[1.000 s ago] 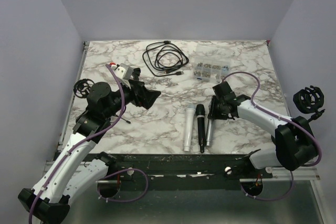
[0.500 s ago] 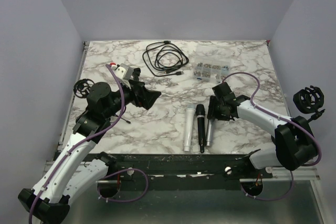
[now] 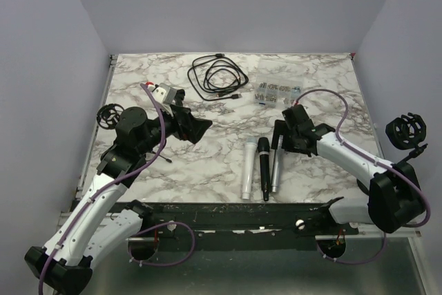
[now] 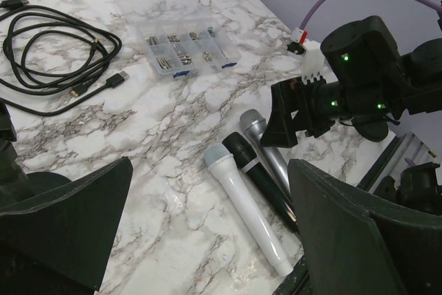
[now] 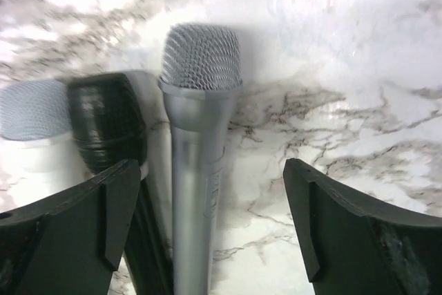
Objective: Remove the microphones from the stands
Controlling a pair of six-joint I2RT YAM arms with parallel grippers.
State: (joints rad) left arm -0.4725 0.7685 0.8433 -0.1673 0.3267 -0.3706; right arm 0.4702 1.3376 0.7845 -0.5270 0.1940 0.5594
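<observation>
The silver-grey metal microphone (image 5: 199, 143) lies by the white marble table's (image 3: 173, 164) near edge, just beside a black microphone (image 3: 264, 167) and a white plastic microphone (image 3: 246, 168). The right fingers (image 5: 62, 240) hang apart above its head. The left fingers (image 4: 62, 219), also apart, hover over open marble.

White microphone (image 3: 246, 170), black microphone (image 3: 264, 170), silver microphone (image 3: 275, 174) — grey-veined white table (image 3: 207, 119)

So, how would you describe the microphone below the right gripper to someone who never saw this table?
On the marble table, near the front edge, three microphones lie side by side. The one meant is the outer one nearest the right gripper. This grey microphone has a silver mesh head, unlike the black microphone beside it and the white microphone beyond.
</observation>
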